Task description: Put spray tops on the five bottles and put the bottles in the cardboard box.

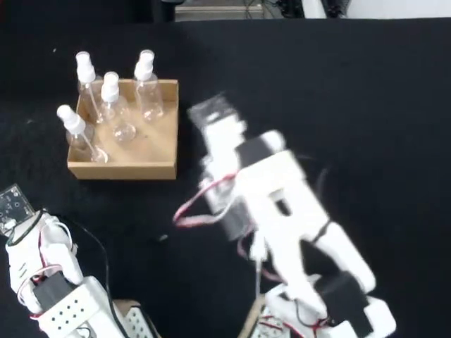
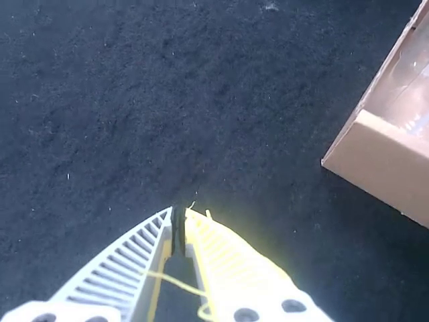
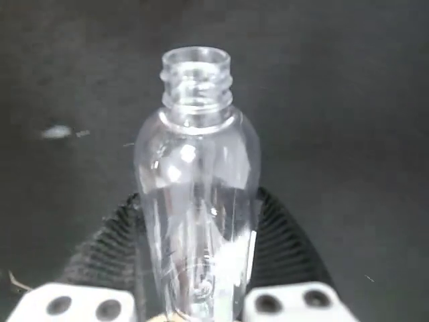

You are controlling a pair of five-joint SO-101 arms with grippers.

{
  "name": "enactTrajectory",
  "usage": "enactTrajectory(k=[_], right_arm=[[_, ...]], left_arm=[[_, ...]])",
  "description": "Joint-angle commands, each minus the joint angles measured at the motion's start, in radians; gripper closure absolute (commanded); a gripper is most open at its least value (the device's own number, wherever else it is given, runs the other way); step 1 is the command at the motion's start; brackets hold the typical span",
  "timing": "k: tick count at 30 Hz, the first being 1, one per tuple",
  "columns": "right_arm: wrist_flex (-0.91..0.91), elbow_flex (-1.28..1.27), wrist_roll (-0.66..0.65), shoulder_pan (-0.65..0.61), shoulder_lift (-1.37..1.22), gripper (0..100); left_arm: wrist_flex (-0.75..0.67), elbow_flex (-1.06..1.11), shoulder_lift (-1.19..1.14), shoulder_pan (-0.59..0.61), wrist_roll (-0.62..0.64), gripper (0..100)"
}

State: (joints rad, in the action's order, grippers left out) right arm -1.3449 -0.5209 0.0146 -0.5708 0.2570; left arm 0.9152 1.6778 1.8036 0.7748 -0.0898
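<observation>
My right gripper [image 3: 199, 204] is shut on a clear bottle [image 3: 198, 154] with an open threaded neck and no spray top, held between its black fingers [image 3: 114, 235]. In the high view this right arm [image 1: 271, 186] stretches over the middle of the black table, its end just right of the cardboard box [image 1: 123, 170]. Several clear bottles with white spray tops [image 1: 148, 88] stand in the box. My left gripper [image 2: 179, 216] is shut on nothing, its fingertips together low over the cloth, with a corner of the box [image 2: 375, 157] close by.
The left arm [image 1: 49, 282] sits at the front left corner of the table. Red and white cables [image 1: 194, 211] hang from the right arm. A small pale blurred object [image 3: 57, 132] lies on the cloth beyond the held bottle; I cannot tell what it is.
</observation>
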Motion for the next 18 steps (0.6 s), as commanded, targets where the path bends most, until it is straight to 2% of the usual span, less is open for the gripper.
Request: enactTrajectory(k=[1,4,10,14,18], right_arm=[[0.127,-0.028,0.078,-0.121,-0.002,98.2],[0.169,-0.030,0.101,-0.138,-0.004,95.3],[0.104,-0.010,0.100,-0.215,0.001,69.8],[-0.063,0.099,0.034,-0.252,0.041,68.1],[-0.195,0.188,-0.012,-0.186,0.105,68.5]], left_arm=[[0.005,0.022,0.017,0.001,-0.011,97],[0.005,0.022,0.017,0.001,-0.012,97],[0.005,0.022,0.017,-0.005,-0.012,97],[0.014,0.022,0.017,-0.005,-0.068,97],[0.057,0.016,0.020,-0.018,-0.158,97]])
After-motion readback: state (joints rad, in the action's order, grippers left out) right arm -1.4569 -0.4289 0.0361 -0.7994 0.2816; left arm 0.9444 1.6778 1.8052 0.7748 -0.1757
